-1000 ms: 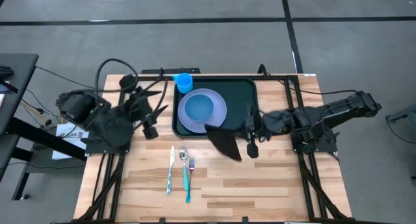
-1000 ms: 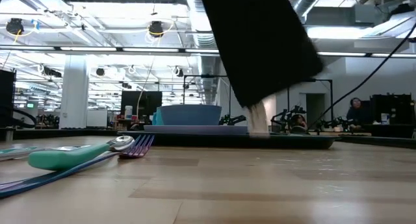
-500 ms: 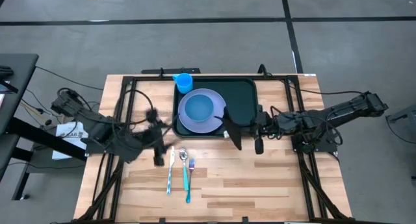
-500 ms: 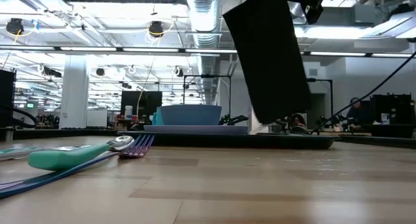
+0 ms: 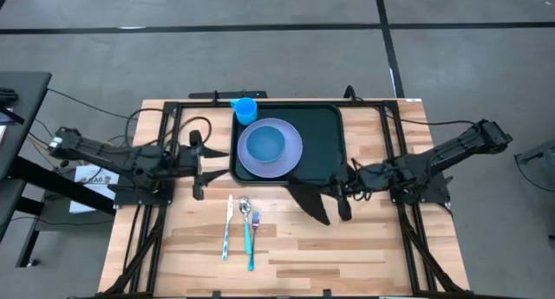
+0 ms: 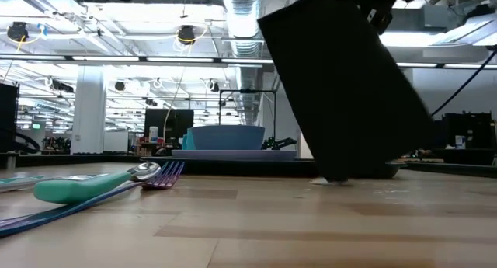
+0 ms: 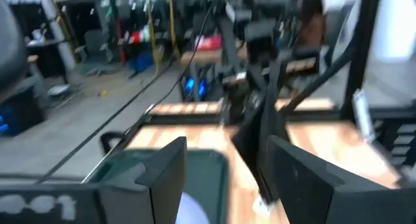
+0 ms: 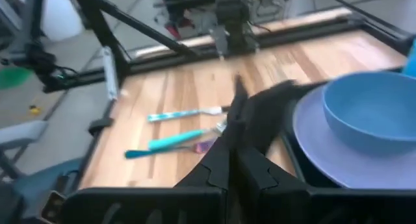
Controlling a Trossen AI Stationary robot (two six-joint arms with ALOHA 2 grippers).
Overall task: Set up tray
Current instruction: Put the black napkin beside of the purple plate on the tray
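Two grippers frame the scene, one at work and one idle. The right gripper is clenched on the upper edge of a black napkin, which hangs from the jaws as a dark sheet with its lower corner touching or just above the wooden table, as the low view suggests. From these jaws the tray lies toward the table's far edge; its near rim is just beyond the napkin, and its long axis runs parallel to that far edge. On the tray's left part sits a lavender plate carrying a blue bowl; a blue cup stands at the tray's far left corner. The bare right part of the tray is nearest the held napkin. A knife, spoon and fork lie near the table's middle, left of the napkin. The left gripper, jaws released and empty, hovers beside the tray's left rim.
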